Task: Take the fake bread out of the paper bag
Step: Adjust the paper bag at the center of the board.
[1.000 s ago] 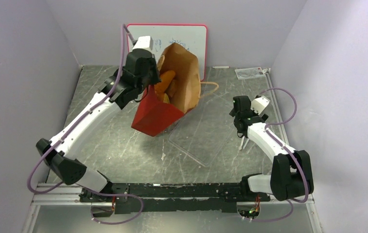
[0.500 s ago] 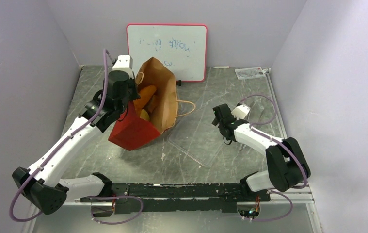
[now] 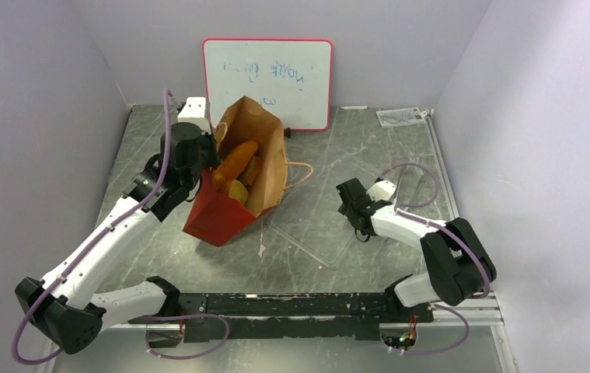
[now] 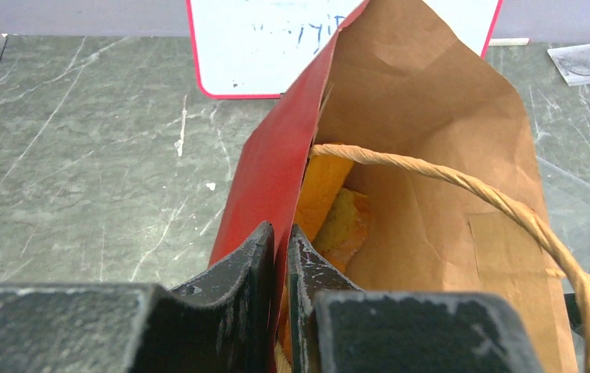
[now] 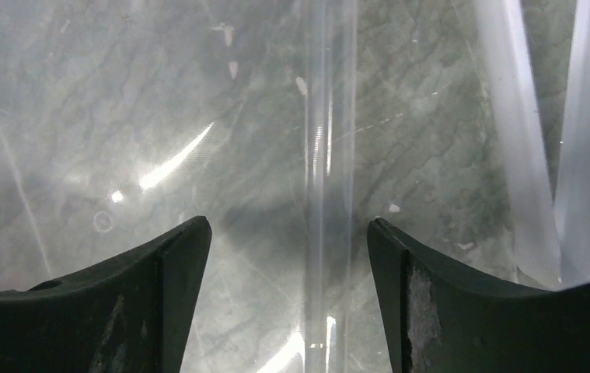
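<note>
Fake bread (image 3: 236, 166), orange and tan pieces, is lying inside the paper bag (image 3: 218, 220). Left gripper (image 4: 280, 235) is clamping shut on the bag's red wall; bag is leaning open-mouthed left of centre, kraft brown showing inside. Right gripper (image 5: 288, 233) is hovering, jaws apart, over a clear plastic tray (image 3: 311, 231).

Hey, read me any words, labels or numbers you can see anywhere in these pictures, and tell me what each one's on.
On the whiteboard: blue handwriting, too faint and blurred to read.
On the small flat packet at the table's far right edge: dark print, too small to read.
On the paper bag: no print shows.
Nothing else carries text.
</note>
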You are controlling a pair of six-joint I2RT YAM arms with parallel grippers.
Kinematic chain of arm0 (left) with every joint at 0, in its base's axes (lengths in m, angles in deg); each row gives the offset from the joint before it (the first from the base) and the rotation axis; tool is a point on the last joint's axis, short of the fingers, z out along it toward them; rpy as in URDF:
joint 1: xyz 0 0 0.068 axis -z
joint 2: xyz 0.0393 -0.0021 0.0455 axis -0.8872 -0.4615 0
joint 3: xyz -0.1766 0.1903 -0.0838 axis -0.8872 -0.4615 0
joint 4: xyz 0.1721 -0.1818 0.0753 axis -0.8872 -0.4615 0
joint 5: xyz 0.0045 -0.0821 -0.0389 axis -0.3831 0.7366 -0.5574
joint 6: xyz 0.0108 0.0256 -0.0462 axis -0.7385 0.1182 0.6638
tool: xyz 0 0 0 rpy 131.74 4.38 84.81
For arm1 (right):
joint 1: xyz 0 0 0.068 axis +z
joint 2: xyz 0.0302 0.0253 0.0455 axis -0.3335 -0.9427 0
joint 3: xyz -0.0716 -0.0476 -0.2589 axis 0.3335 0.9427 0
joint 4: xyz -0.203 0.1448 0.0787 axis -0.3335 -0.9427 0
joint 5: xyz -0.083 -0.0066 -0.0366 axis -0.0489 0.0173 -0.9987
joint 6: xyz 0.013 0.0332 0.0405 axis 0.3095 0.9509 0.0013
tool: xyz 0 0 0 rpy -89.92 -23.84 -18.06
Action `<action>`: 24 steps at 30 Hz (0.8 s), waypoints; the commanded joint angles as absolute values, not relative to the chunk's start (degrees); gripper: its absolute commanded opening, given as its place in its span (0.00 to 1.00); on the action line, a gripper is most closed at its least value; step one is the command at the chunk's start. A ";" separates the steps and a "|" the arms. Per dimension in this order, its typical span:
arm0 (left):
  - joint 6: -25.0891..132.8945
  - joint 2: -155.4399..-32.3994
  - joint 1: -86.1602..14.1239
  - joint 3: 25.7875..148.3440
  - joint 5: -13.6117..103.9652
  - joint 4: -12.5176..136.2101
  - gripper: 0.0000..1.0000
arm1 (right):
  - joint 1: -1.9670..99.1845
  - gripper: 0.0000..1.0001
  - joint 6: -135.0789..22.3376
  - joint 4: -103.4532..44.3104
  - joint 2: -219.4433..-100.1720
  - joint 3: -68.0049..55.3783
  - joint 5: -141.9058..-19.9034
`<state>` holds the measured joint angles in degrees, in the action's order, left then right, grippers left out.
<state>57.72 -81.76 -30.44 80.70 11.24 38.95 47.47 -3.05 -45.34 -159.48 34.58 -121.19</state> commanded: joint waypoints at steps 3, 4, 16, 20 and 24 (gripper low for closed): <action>57.16 -79.49 -30.70 81.17 12.63 44.39 0.07 | 50.22 0.61 4.55 -45.12 -163.92 33.92 -119.05; 57.18 -79.39 -30.70 81.17 12.72 44.30 0.07 | 50.44 0.58 5.82 -45.68 -164.64 33.53 -118.78; 55.72 -76.99 -30.70 79.00 10.99 44.50 0.07 | 51.07 0.17 25.69 -59.55 -167.80 29.74 -117.16; 54.97 -76.09 -30.85 78.10 10.11 44.83 0.07 | 51.09 0.14 31.11 -59.92 -166.21 29.88 -116.03; 54.51 -74.74 -31.50 76.90 10.17 45.23 0.07 | 51.04 0.12 36.43 -63.75 -167.44 26.95 -116.82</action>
